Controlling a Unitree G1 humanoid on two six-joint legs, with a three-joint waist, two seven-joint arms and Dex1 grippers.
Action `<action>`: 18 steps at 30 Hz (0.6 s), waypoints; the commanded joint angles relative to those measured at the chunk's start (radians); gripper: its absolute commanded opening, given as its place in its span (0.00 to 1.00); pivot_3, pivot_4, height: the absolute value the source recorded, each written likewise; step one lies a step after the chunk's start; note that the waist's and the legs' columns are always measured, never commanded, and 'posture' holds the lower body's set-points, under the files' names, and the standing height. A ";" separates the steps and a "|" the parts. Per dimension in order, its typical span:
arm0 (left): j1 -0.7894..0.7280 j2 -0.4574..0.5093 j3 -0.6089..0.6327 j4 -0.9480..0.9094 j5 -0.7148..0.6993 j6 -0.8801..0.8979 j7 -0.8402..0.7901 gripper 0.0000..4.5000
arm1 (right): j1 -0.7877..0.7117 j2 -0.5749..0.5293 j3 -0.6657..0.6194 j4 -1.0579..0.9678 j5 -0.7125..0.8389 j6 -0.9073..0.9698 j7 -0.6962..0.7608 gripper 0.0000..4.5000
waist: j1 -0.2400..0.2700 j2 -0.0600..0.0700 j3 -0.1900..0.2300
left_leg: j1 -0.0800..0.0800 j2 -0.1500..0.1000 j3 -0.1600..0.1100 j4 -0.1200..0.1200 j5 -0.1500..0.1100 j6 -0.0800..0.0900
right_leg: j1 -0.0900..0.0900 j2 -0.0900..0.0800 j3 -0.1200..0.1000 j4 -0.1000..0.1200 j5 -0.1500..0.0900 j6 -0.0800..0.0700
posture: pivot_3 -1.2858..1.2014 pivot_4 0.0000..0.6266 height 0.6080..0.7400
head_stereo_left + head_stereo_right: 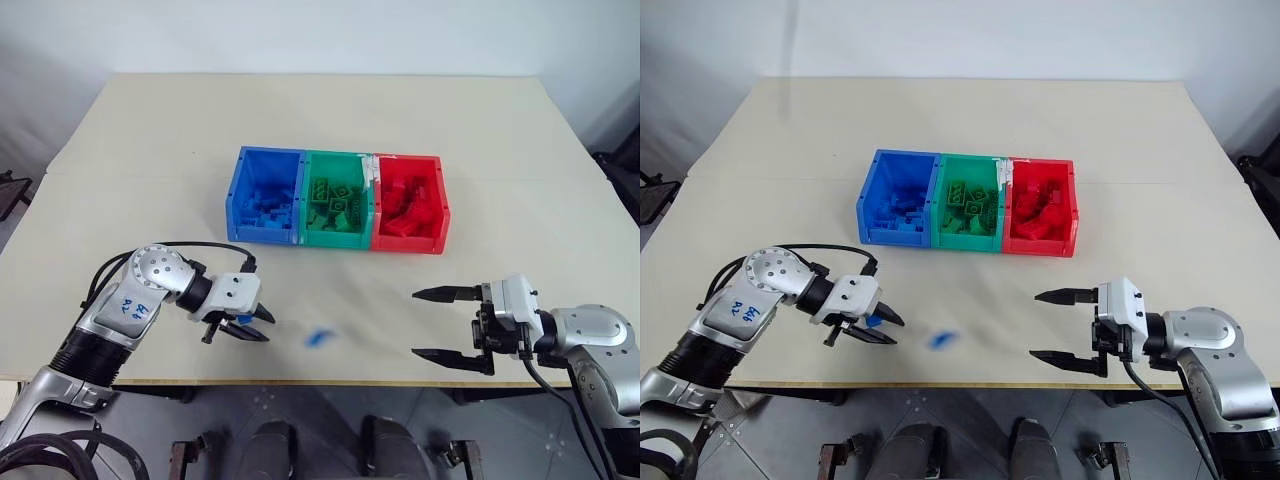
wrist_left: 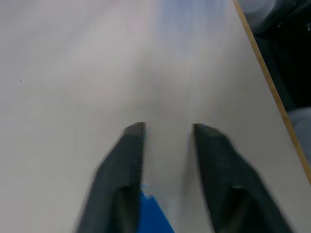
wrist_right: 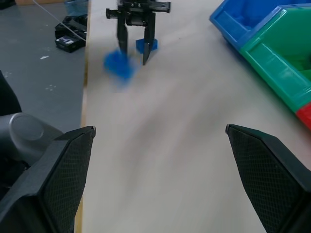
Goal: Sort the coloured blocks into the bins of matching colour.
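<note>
- Bins [image 1: 338,200] are your landmark: three joined boxes, blue, green and red from left to right, sitting mid-surface [image 1: 150,170], each already holding blocks of its own colour.
- Your left end effector [image 1: 248,324] is down at the table top, on the near side of the blue bin. Its fingers [image 2: 127,160] are narrowly apart, and a blue block [image 2: 154,216] sits between them near their base; you cannot tell whether they have clamped on it.
- A second blue block [image 1: 319,338], blurred, shows just beside that end effector, on the near side of the green bin and well apart from it.
- Your right end effector [image 1: 434,324] is near the front edge, on the near side of the red bin, fingers spread wide with nothing between them.
</note>
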 commanded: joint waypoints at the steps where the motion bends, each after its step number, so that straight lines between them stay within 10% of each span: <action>1: 0.007 -0.003 0.020 -0.003 0.002 -0.015 0.011 0.05 | 0.004 -0.003 -0.008 -0.039 0.016 -0.005 -0.008 1.00 | 0.000 0.000 0.000 | 0.000 0.000 0.000 0.000 0.000 0.000 | 0.000 0.000 0.000 0.000 0.000 0.000 | 0.52 0.24 1.00; 13: 0.061 -0.060 0.224 -0.042 -0.186 0.022 0.091 0.01 | 0.004 0.024 -0.006 -0.009 0.004 -0.029 -0.035 1.00 | 0.001 0.000 0.000 | 0.000 0.000 0.000 0.001 0.000 0.000 | 0.000 0.000 0.000 0.001 0.000 0.000 | 0.52 0.24 1.00; 18: 0.162 -0.036 0.346 -0.070 -0.267 0.043 0.109 0.33 | -0.027 0.025 -0.001 0.009 0.007 -0.045 -0.026 1.00 | -0.005 0.000 0.000 | 0.000 0.001 0.000 0.001 0.000 0.000 | 0.000 0.000 0.000 0.001 0.000 0.000 | 0.52 0.24 1.00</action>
